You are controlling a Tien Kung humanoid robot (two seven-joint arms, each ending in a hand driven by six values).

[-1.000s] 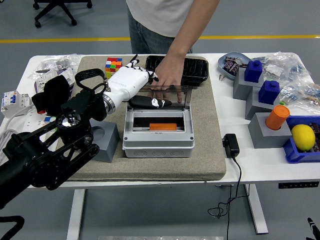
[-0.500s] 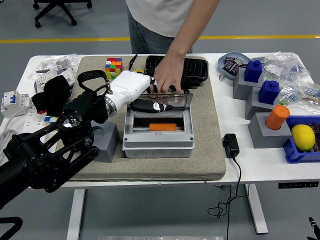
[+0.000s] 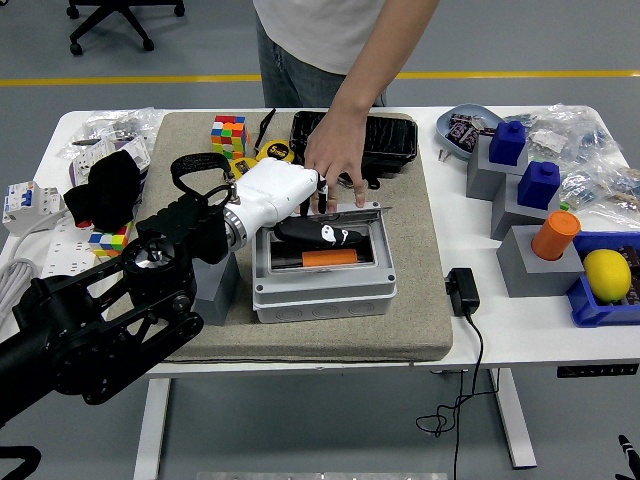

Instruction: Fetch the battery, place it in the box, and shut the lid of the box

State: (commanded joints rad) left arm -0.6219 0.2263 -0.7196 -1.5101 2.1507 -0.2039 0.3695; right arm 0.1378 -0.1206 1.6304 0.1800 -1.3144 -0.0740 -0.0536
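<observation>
On the worktop [image 3: 600, 345], the grey box [image 3: 322, 290] held the orange battery [image 3: 330, 258] inside. The left hand [image 3: 300, 205], fingers curled flat on the clear lid [image 3: 340, 235], had pushed it lower than before, nearly shut. A person's hand [image 3: 335, 160] pressed its far edge.

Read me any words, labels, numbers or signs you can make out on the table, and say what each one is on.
No text can be read.
The packets in the bowl carry print that is too small.
The breaker has markings that are too blurred.
The white marks on the left hand are not letters.
</observation>
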